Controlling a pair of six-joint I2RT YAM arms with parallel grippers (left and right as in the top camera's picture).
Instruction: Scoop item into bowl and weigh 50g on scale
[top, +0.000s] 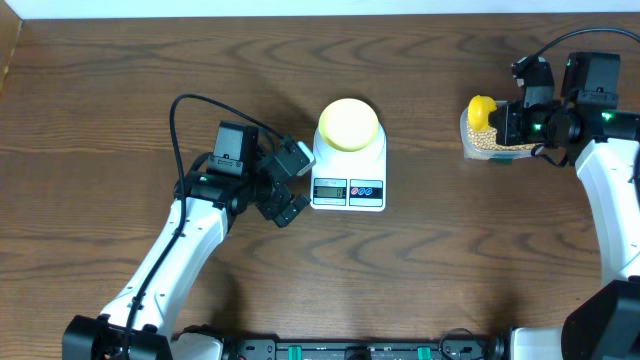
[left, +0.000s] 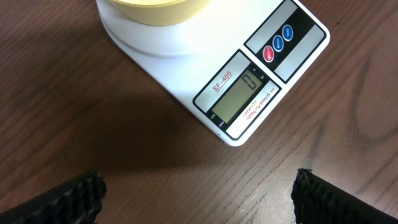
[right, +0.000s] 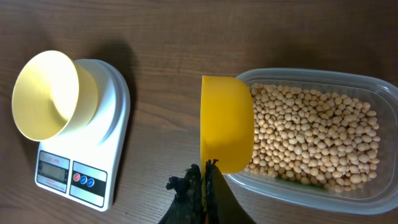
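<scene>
**Left side, nearest.** The left tool (top: 296, 185) stood spread wide and empty. It was well above the table (top: 100, 80), just beside the front left corner of the scale (top: 348, 165) and not touching it.

**Scale.** It lay flat on the table. In the left wrist view its display (left: 239, 96) appeared to read a single zero.

**Bowl.** The bowl (top: 348, 123) sat upright on the scale's platform. Its interior looked bare in the right wrist view, so none of the weighing was done.

**Right side, farthest.** The right tool (right: 204, 186) was clamped tight on the handle of a yellow scoop (right: 227, 124). The scoop's cup was at the left end of a clear container (right: 348, 194), against or just over the beans (right: 311, 137) that filled it. Only the cup's outer face showed, so whether it held any beans could not be told.

**Assessment.** The step in hand was judged to be loading the scoop.

**Recommendations:**
- Drive the mouth of the cup into the heap, then bring it level before lifting.
- Take a modest load, since the bowl is small and well apart from the container.
- Carry the scoop level and tip it slowly over the bowl's centre.
- Add the last beans in small amounts against the display.
- Keep the left tool off the scale, since contact would likely upset the reading.
</scene>
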